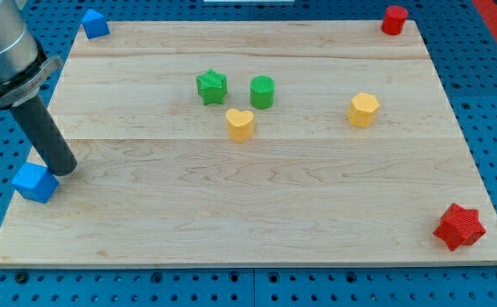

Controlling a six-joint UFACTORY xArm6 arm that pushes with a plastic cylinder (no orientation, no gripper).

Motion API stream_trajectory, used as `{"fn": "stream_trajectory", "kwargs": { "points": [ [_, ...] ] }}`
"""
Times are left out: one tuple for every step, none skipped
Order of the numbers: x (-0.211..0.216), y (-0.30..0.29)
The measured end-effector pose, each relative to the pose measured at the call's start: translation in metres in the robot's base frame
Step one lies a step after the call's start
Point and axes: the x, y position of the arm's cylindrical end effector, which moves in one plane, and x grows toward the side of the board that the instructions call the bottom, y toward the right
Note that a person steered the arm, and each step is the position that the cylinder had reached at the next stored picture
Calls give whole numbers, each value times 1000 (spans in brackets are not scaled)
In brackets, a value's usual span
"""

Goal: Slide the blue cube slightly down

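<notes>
The blue cube (34, 182) sits at the left edge of the wooden board (257, 205), near the view's bottom left. My tip (64, 169) rests on the board just right of and slightly above the cube, touching or nearly touching its upper right corner. The dark rod rises from there toward the view's top left.
A second blue block (95, 23) sits at the top left corner. A red cylinder (394, 19) is at the top right, a red star (459, 227) at the bottom right. A green star (211, 86), green cylinder (262, 91), yellow heart (240, 124) and yellow hexagon (363, 109) lie mid-board.
</notes>
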Motion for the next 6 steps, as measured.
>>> {"fn": "stream_trajectory", "kwargs": {
  "points": [
    [-15, 10],
    [-14, 1],
    [-1, -20],
    [8, -27],
    [35, -27],
    [58, -28]
  ]
}}
